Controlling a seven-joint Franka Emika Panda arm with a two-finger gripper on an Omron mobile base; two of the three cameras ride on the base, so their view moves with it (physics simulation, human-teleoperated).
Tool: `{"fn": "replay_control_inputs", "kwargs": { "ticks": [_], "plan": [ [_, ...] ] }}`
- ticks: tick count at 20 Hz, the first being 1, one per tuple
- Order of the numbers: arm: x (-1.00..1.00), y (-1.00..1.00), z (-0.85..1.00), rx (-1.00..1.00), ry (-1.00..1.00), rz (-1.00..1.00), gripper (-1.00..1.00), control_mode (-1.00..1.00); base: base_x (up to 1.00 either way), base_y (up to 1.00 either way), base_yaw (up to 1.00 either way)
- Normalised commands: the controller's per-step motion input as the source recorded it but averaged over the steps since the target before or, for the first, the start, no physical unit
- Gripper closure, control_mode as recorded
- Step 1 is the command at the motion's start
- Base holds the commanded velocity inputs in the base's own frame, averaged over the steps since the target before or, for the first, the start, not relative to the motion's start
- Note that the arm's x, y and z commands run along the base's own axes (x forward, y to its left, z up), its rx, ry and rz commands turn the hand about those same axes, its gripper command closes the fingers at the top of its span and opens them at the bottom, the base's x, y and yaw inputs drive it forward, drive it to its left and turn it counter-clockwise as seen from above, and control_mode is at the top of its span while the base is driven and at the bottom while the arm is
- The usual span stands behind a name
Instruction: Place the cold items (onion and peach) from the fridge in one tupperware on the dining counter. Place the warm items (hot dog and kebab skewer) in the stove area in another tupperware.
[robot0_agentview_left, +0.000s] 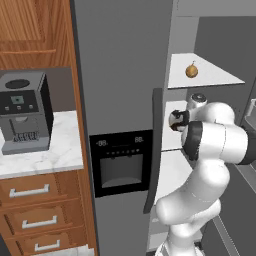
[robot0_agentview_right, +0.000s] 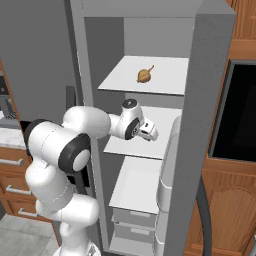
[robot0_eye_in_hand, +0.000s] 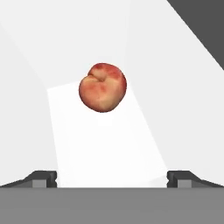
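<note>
Progress, as we judge it: nothing packed yet. Pincer (robot0_eye_in_hand: 112, 177) wide open and empty inside the fridge (robot0_agentview_right: 210, 75); peach (robot0_eye_in_hand: 103, 87) ahead between its tips, untouched; onion (robot0_agentview_right: 144, 75) one shelf above.

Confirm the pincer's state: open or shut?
Open. In the hand view the pincer has its fingertips spread wide apart, with the peach ahead, untouched.

I am seeing one peach (robot0_eye_in_hand: 103, 92), one onion (robot0_agentview_right: 144, 75) and one coffee machine (robot0_agentview_left: 24, 111); three drawers (robot0_agentview_left: 30, 191) are sitting under the counter (robot0_agentview_left: 60, 155), and three fridge shelves (robot0_agentview_right: 165, 82) are showing.
</note>
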Motion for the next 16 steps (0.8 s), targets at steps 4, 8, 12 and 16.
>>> {"fn": "replay_control_inputs", "kwargs": {
  "ticks": [4,8,12,16],
  "plan": [
    [0.56,-0.13,-0.15,0.06,0.01,0.0,-1.0,-1.0,0.0,0.0,0.0],
    [0.52,-0.17,-0.15,0.07,0.0,0.0,-1.0,-1.0,0.0,0.0,0.0],
    [0.52,-0.17,-0.15,0.07,0.0,0.0,-1.0,-1.0,0.0,0.0,0.0],
    [0.5,-0.08,-0.16,0.06,0.0,0.0,-1.0,-1.0,0.0,0.0,0.0]
  ]
}}
